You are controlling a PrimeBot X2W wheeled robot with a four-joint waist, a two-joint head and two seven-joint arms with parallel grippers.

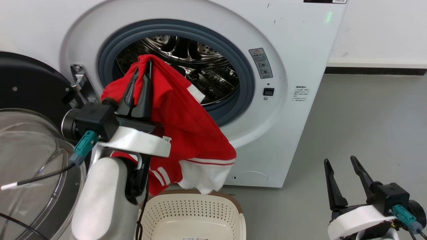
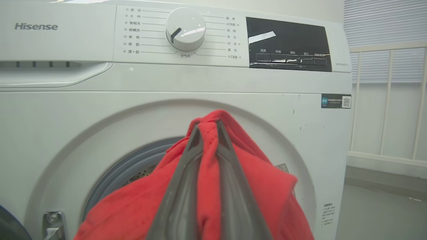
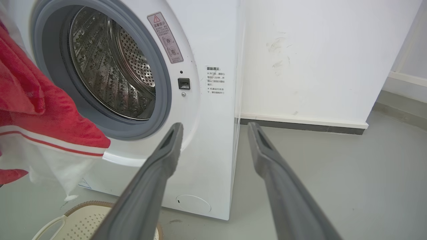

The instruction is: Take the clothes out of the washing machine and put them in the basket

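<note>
I see grey floor (image 1: pixel 367 126), white wall (image 3: pixel 317 50) w/ faint scuffs, dark skirting strip (image 1: pixel 377 71) at its base. White railing (image 2: pixel 388 100), blinds (image 2: pixel 383 23) behind it.

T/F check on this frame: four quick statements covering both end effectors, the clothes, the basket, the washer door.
1. The left end effector is shut on the clothes. True.
2. The right end effector grips the clothes too. False: it is open and empty, off to the side over the floor.
3. The clothes lie in the basket. False: they hang in front of the washing machine, above the basket's back rim.
4. The door is open. True.
</note>
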